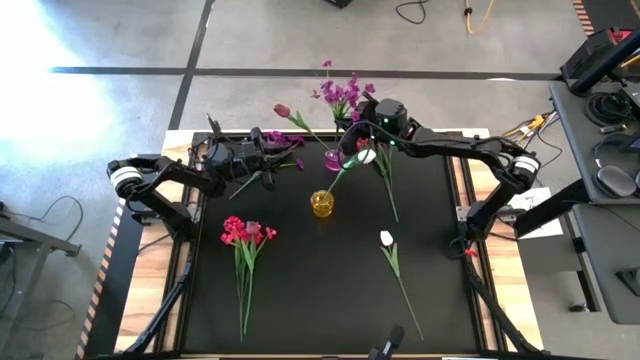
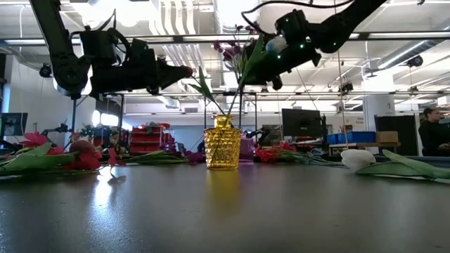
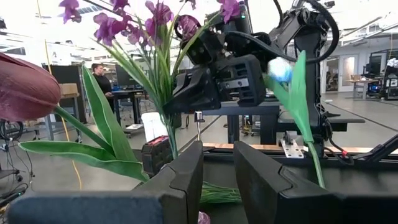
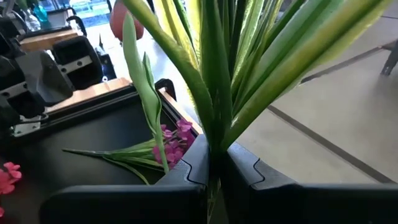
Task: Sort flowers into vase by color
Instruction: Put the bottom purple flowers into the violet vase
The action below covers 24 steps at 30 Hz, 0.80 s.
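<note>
My right gripper point(image 1: 358, 152) is shut on purple flowers behind the yellow vase point(image 1: 321, 203); a white flower's stem slants from the vase's mouth point(image 2: 223, 121) up to the bloom point(image 2: 275, 43). A purple vase point(image 1: 333, 157) behind it holds purple flowers point(image 1: 343, 95) and a dark red tulip point(image 1: 282, 110). My left gripper point(image 1: 283, 140) hovers open at the far left, above a purple spray point(image 1: 287, 162) lying on the table, with nothing between its fingers point(image 3: 186, 171). My right gripper pinches the purple flowers' stems and leaves point(image 4: 214, 134) between its two fingers, a little below the blooms. The fingers come about level from the table's right and lie across the stems. The white flower is tilted, its lower end inside the yellow vase.
Red-pink flowers point(image 1: 246, 236) lie at the near left of the black mat, another white flower point(image 1: 388, 240) at the near right, and a green stem point(image 1: 386, 180) under the right arm. The mat's near middle is bare.
</note>
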{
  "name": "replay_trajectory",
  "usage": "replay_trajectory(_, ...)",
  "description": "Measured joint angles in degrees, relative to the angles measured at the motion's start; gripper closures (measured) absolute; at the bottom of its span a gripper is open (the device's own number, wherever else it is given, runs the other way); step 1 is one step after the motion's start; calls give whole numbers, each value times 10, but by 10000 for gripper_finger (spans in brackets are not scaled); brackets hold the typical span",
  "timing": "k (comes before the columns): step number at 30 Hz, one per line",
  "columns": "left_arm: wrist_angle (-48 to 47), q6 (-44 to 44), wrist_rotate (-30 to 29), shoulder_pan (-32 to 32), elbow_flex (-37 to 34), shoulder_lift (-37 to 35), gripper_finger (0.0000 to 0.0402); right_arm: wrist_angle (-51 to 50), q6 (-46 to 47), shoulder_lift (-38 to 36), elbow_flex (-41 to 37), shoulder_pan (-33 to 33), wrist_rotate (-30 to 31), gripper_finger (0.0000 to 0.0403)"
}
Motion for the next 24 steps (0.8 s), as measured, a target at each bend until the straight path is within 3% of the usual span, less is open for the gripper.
replay_trajectory(24,0,0,0,0,0,0,326,-15,-11,36,-1,4,0,375)
